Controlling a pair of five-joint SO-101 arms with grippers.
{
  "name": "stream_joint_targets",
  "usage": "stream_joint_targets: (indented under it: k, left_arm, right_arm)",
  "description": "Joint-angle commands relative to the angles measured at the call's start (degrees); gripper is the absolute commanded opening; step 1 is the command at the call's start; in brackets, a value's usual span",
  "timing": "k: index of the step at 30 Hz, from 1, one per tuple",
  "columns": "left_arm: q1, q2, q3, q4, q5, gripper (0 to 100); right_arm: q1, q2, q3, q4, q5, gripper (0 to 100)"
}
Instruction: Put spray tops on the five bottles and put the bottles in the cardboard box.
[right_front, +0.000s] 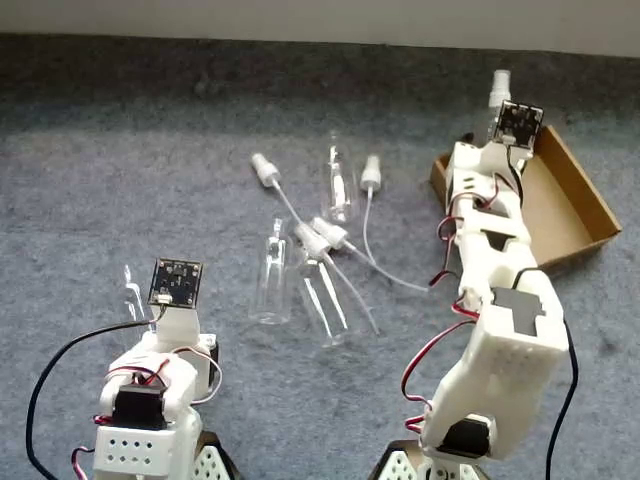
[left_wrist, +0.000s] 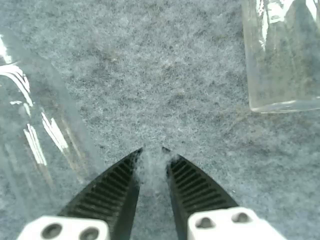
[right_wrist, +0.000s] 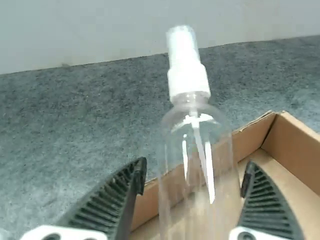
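A clear bottle with a white spray top (right_wrist: 192, 135) stands upright in a corner of the cardboard box (right_wrist: 295, 145). My right gripper (right_wrist: 194, 165) is open around it, with a gap on each side. From above, that bottle (right_front: 498, 92) rises at the box's (right_front: 575, 215) far end, just beyond the right arm (right_front: 490, 220). Three clear bottles (right_front: 272, 270) (right_front: 325, 295) (right_front: 340, 185) lie mid-table among loose spray tops (right_front: 265, 168) (right_front: 371, 173) with long tubes. My left gripper (left_wrist: 154, 150) is shut and holds nothing, low over the carpet beside another clear bottle (left_wrist: 30, 140) (right_front: 133, 295).
Grey carpet covers the table. The base of a lying bottle (left_wrist: 282, 55) is ahead of the left gripper. A pale wall (right_wrist: 100, 30) runs along the table's far edge behind the box. Bare carpet lies to the far left (right_front: 100, 150).
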Motion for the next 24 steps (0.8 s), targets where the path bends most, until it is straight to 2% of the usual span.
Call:
stream_joint_targets:
  k: [1,5,10,12,16,24]
  left_arm:
    - [0.7,-0.4,1.3,0.1,-0.5,1]
    - [0.6,-0.4,1.3,0.1,-0.5,1]
    - [0.6,-0.4,1.3,0.1,-0.5,1]
    - [0.6,-0.4,1.3,0.1,-0.5,1]
    - [0.6,-0.4,1.3,0.1,-0.5,1]
    - [0.5,-0.4,1.3,0.1,-0.5,1]
  right_arm:
    - [0.6,-1.4,-0.4,-1.5,0.5,26.7]
    - [0.4,-1.4,2.1,-2.5,0.4,26.7]
    - [0.4,-1.6,8.2,-13.3,0.4,26.7]
    - [0.7,-1.6,9.5,-14.0,0.4,26.7]
    - [2.2,-1.8,7.7,-2.7,0.2,26.7]
    - [1.5,-3.3,-10.1,26.8,0.1,26.7]
